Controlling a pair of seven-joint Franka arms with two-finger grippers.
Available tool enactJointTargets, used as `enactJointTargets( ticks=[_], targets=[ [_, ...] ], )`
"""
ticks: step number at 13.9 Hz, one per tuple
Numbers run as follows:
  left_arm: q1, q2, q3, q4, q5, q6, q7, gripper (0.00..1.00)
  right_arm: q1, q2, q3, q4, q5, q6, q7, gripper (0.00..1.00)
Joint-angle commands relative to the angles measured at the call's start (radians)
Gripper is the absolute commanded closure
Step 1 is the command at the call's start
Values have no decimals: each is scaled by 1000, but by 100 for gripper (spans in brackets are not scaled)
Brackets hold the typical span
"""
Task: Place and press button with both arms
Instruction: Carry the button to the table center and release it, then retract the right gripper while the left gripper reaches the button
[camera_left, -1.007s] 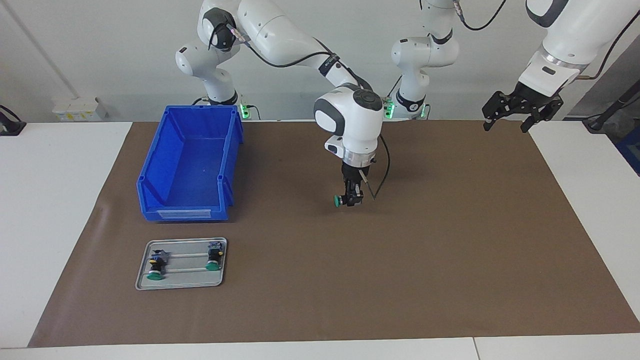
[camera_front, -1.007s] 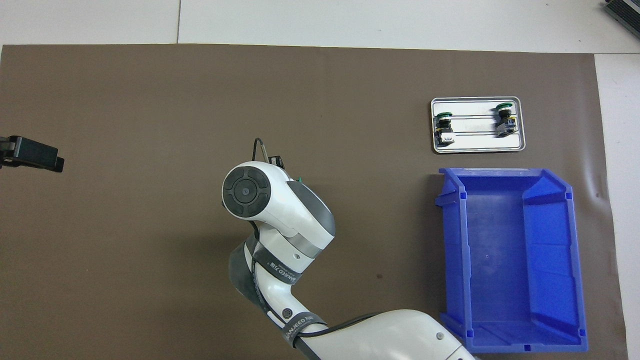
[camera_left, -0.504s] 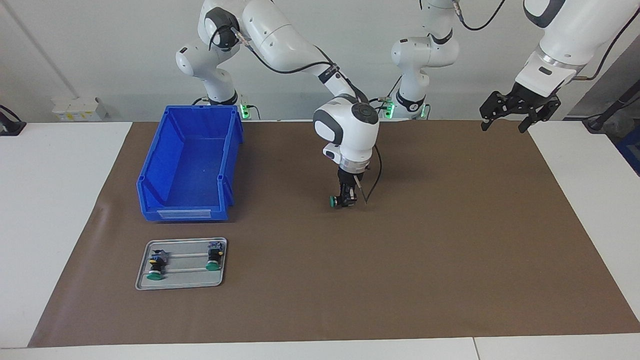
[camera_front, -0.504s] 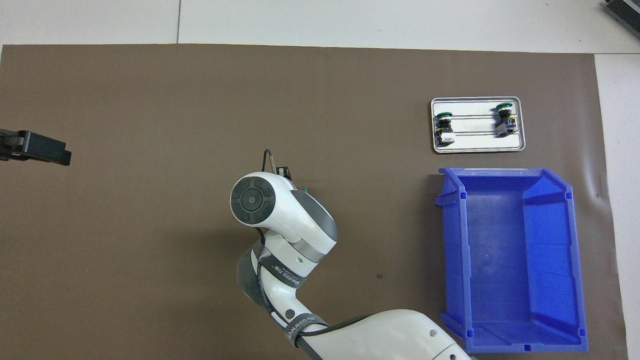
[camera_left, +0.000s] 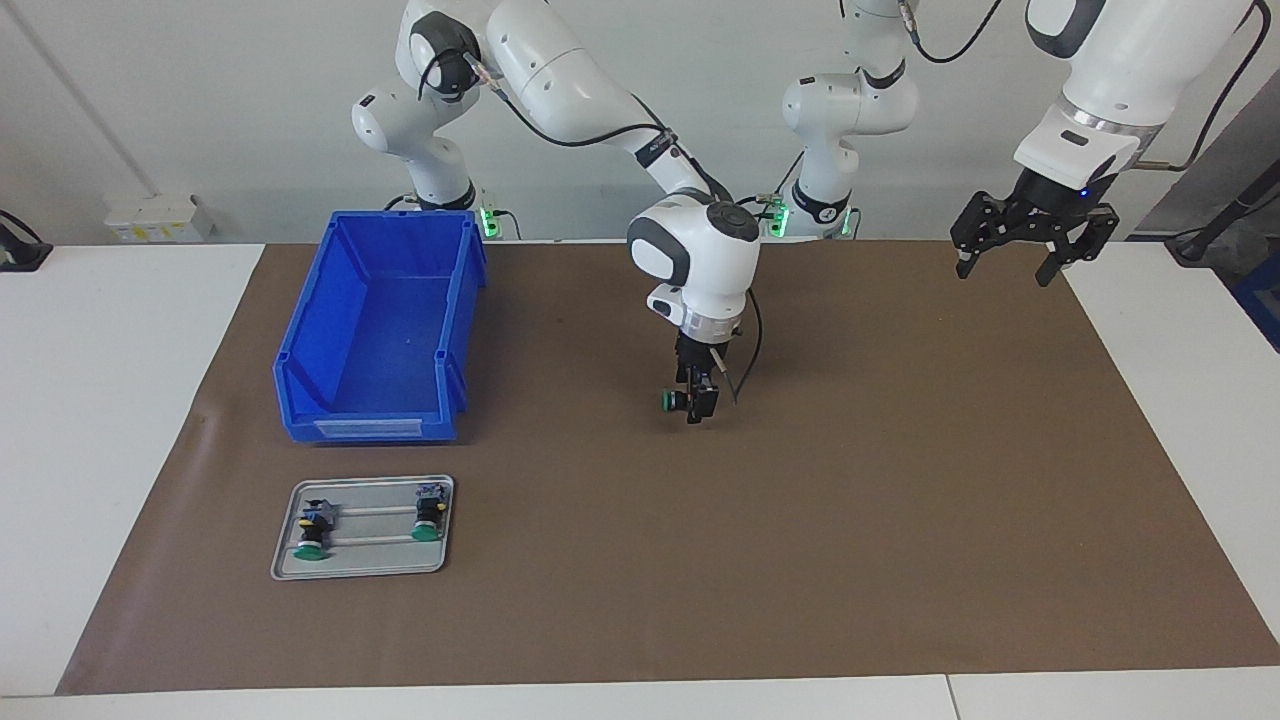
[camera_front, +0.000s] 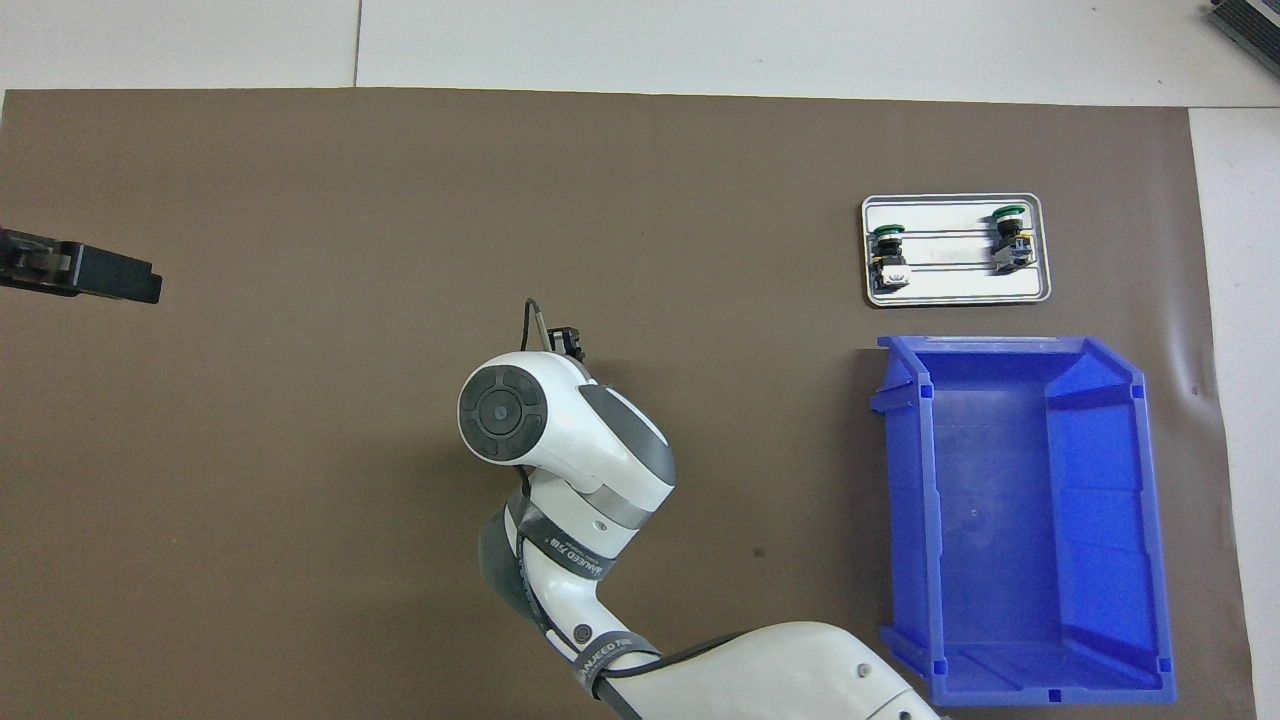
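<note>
facing view: right tool (camera_left: 698, 402) low over mid table (camera_left: 900, 480), letting go of the button (camera_left: 678, 400), which lies sideways, green cap toward the blue bin (camera_left: 380, 330). judgement: turn it cap-up, set base flat. left tool (camera_left: 1030, 228) hangs spread, nothing in it, over the mat's left-arm end; waits. two lookalikes on steel tray (camera_left: 362, 572).

overhead view: right arm's wrist hides the button. left tool (camera_front: 85, 277) at frame edge. mat matte brown, bin glossy plastic, tray (camera_front: 955, 298) shiny, rounded corners.
</note>
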Motion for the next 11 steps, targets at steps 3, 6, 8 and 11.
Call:
enactJointTargets(
  ticks=[3, 6, 8, 11],
  targets=[
    [-32, -9, 3, -44, 12, 47, 211, 0, -111, -197, 2, -54, -8, -34, -298, 0],
    [-72, 8, 3, -54, 3, 72, 367, 0, -215, -286, 0, -52, 41, -92, -594, 0],
    [-84, 54, -21, -55, -22, 101, 387, 0, -287, -328, 0, -52, 74, -119, -778, 0],
    [-71, 106, -111, -83, -51, 168, 464, 0, -437, -395, 0, -52, 159, -183, -1111, 0]
  ],
)
